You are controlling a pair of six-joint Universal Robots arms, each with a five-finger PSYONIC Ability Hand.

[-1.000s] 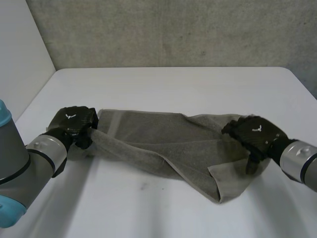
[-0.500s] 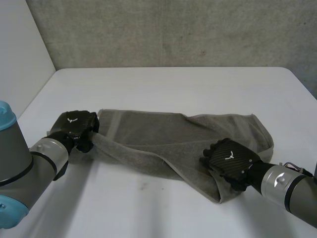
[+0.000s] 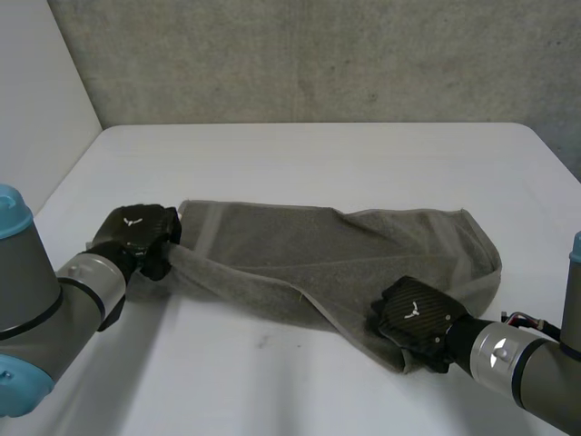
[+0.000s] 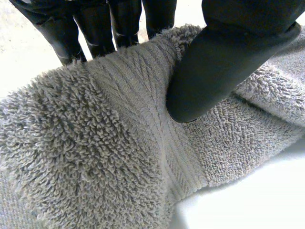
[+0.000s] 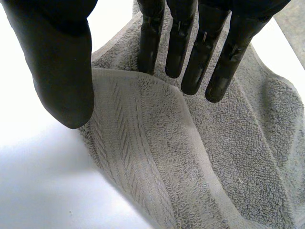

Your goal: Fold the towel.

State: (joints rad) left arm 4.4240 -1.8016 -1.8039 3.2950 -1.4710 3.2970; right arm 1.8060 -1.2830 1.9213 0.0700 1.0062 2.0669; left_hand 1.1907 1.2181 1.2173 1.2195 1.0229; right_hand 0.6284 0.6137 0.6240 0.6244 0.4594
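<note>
We see the white table [image 3: 318, 154] running back to a grey wall [image 3: 318, 54]. Across its near half the grey towel [image 3: 300, 250] lies in a long, loosely bunched band. Its far layer is flat, and a nearer layer is drawn over it in a slanting fold.

The left arm [image 3: 41, 304] comes in low from the near left corner and the right arm [image 3: 531, 368] low from the near right. Both reach inward toward the two ends of the cloth.

The left hand [image 3: 138, 232] sits knuckles-up at the towel's left end, where the cloth narrows into a gathered corner that runs into its grasp. From its wrist camera we see it clamped on the towel. The thumb [image 4: 214, 67] presses down on the ribbed hem and the fingers [image 4: 95, 28] stand behind the raised fold, so the terry is pinched between them.

The right hand [image 3: 418, 313] rests back-up over the towel's near right corner, the point of the fold closest to the robot. Its wrist camera shows it spread apart. The fingers [image 5: 180, 43] are straight and reach over the terry, though we cannot tell whether their tips touch it. The thumb [image 5: 59, 62] stands well apart from them on the table side. The hemmed corner lies in the gap between thumb and fingers, ungripped.
</note>
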